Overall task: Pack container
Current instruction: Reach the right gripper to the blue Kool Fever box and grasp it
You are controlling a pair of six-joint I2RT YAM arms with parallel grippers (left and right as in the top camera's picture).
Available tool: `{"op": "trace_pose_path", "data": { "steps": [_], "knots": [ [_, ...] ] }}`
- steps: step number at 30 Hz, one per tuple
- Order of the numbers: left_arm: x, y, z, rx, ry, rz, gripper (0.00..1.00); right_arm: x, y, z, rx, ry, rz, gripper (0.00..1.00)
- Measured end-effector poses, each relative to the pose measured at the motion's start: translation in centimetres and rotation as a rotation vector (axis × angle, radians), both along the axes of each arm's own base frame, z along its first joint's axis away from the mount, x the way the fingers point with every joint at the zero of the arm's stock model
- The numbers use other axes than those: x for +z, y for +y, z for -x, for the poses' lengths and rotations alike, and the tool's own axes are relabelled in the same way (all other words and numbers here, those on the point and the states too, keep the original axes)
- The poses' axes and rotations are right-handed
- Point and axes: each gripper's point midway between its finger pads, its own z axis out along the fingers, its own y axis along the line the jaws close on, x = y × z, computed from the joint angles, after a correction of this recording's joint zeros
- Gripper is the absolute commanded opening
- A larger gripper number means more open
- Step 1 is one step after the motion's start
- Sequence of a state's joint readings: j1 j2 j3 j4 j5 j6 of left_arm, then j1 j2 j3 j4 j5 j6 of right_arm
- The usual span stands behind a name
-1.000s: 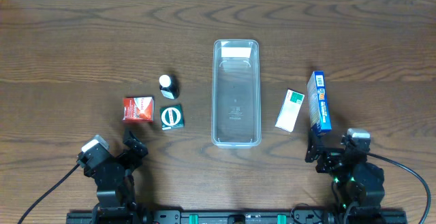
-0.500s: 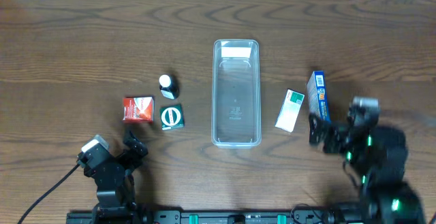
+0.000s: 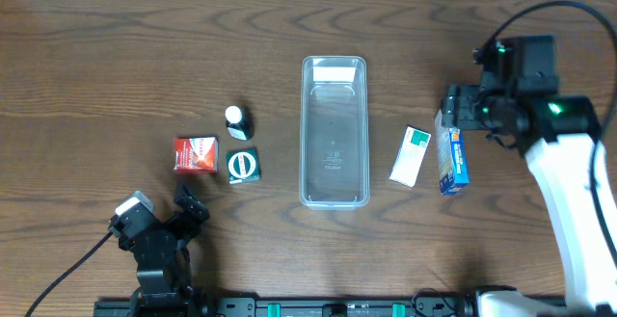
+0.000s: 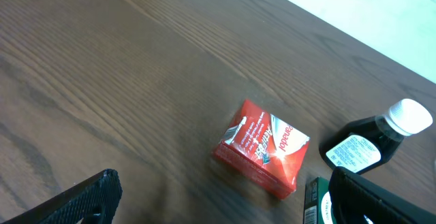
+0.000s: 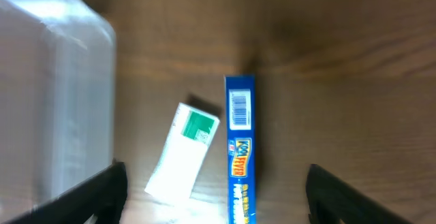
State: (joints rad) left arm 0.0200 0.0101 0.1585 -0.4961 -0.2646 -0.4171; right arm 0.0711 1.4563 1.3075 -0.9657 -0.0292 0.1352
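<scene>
The container (image 3: 306, 134), a long clear tray with a white label at its far end, lies empty at the table's middle; its corner shows in the right wrist view (image 5: 54, 94). A narrow blue box (image 3: 451, 150) and a white-and-green box (image 3: 412, 155) lie to its right. My right gripper (image 3: 455, 106) is open and empty, hovering over the blue box's far end. In the right wrist view the blue box (image 5: 240, 163) and the white-and-green box (image 5: 184, 152) lie between the open fingers (image 5: 216, 183). My left gripper (image 3: 190, 205) is open and empty near the front edge.
Left of the container lie a red box (image 3: 196, 153), a green box (image 3: 243, 165) and a small dark bottle with a white cap (image 3: 237, 121). The left wrist view shows the red box (image 4: 262, 149), the bottle (image 4: 371, 142) and the green box's edge (image 4: 315, 200) ahead of the open fingers (image 4: 218, 203).
My right arm has risen from the front edge and swung away toward the far end of the blue box. The left arm and all objects have stayed put.
</scene>
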Motion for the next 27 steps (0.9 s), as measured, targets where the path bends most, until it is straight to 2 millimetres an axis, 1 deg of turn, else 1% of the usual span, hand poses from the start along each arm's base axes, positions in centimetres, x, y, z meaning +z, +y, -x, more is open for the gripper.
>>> {"op": "trace_pose_path", "data": {
  "steps": [4, 6, 8, 11, 15, 18, 22, 24, 27],
  "knots": [
    [0.0, 0.0, 0.0, 0.000, 0.000, 0.000, 0.98, -4.8, -0.2, 0.1, -0.004, 0.165, 0.022, 0.62],
    [0.0, 0.0, 0.0, 0.000, 0.000, 0.000, 0.98, -6.4, -0.4, 0.5, -0.009, 0.229, 0.038, 0.61],
    [0.0, 0.0, 0.0, 0.000, 0.000, 0.000, 0.98, -7.5, -0.6, 0.9, -0.011, 0.279, 0.048, 0.62],
    [0.0, 0.0, 0.0, 0.000, 0.000, 0.000, 0.98, -8.3, -0.7, 1.2, -0.016, 0.310, 0.055, 0.63],
    [0.0, 0.0, 0.0, 0.000, 0.000, 0.000, 0.98, -8.7, -0.8, 1.5, -0.019, 0.323, 0.062, 0.63],
    [0.0, 0.0, 0.0, 0.000, 0.000, 0.000, 0.98, -9.7, -1.0, 2.3, -0.025, 0.349, 0.067, 0.58],
    [0.0, 0.0, 0.0, 0.000, 0.000, 0.000, 0.98, -11.5, -1.2, 3.3, -0.033, 0.373, 0.070, 0.46],
    [0.0, 0.0, 0.0, 0.000, 0.000, 0.000, 0.98, -11.9, -1.2, 3.4, -0.038, 0.373, 0.071, 0.45],
    [0.0, 0.0, 0.0, 0.000, 0.000, 0.000, 0.98, -11.9, -1.3, 2.6, -0.041, 0.341, 0.068, 0.45]
  ]
}}
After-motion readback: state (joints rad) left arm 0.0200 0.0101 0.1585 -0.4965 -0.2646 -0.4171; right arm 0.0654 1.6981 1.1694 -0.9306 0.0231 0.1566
